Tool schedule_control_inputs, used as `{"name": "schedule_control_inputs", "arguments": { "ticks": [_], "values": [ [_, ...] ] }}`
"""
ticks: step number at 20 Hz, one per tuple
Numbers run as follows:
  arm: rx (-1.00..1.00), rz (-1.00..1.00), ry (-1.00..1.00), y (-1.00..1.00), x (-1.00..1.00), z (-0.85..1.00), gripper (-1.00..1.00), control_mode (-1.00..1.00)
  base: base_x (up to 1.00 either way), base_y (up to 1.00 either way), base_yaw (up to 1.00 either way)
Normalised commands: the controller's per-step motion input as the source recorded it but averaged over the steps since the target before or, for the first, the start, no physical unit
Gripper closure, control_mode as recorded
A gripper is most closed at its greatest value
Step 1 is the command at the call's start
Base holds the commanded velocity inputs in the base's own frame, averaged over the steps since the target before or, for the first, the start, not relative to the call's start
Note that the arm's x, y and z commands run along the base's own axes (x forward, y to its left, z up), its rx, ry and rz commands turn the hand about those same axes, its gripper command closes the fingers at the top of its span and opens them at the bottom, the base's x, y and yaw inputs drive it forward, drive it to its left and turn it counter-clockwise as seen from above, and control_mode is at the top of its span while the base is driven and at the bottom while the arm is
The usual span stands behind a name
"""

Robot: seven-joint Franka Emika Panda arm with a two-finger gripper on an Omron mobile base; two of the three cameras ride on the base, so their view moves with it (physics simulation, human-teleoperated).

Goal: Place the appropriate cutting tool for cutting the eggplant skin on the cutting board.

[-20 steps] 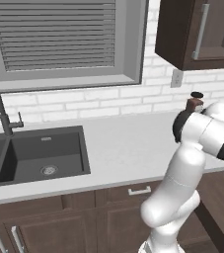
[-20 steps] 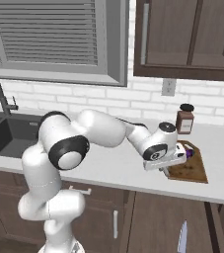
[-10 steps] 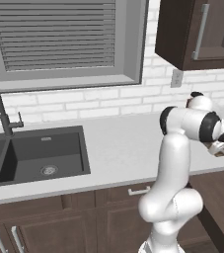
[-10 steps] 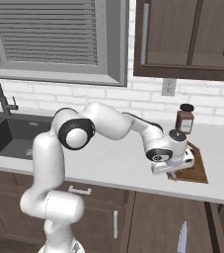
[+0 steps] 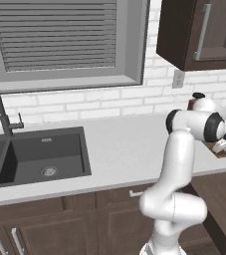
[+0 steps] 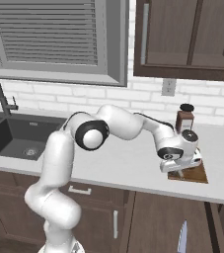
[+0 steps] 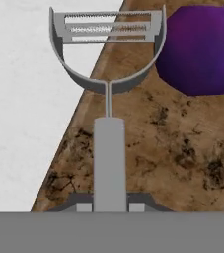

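Now the arm has swung further right along the counter (image 6: 133, 168), carrying the gripper (image 6: 178, 170) over the cutting board (image 7: 182, 148) at its near edge. Its fingers clench the handle of a grey peeler (image 7: 108, 99), whose blade end hangs over the board's edge, just beside the eggplant (image 7: 202, 49). Lowering and letting go looks like all that remains. No writing or labels can be read.

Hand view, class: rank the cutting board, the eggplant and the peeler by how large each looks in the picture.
1. cutting board, cut off by the frame.
2. and 3. eggplant and peeler: unsure. The eggplant is cropped, and the peeler sits nearer the camera.
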Motion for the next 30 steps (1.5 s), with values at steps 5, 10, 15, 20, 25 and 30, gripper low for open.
{"name": "schedule_control_inputs", "arguments": {
  "ticks": [5, 10, 15, 20, 25, 30],
  "values": [
    [0.00, 0.00, -0.08, 0.04, 0.00, -0.46, -1.00, -1.00, 0.00, 0.00, 0.00],
    [0.00, 0.00, -0.22, 0.01, -0.33, 0.18, -1.00, -1.00, 0.00, 0.00, 0.00],
    [-0.06, 0.00, -0.14, 0.33, -0.64, 0.89, -1.00, -1.00, 0.00, 0.00, 0.00],
    [-0.13, 0.00, -0.03, 0.56, -0.68, 1.00, -1.00, -1.00, 0.00, 0.00, 0.00],
    [-0.12, 0.00, 0.03, 0.64, -0.63, 1.00, -1.00, -1.00, 0.00, 0.00, 0.00],
    [-0.11, 0.00, 0.08, 0.80, -0.53, 0.93, -1.00, -1.00, 0.00, 0.00, 0.00]
  ]
}}
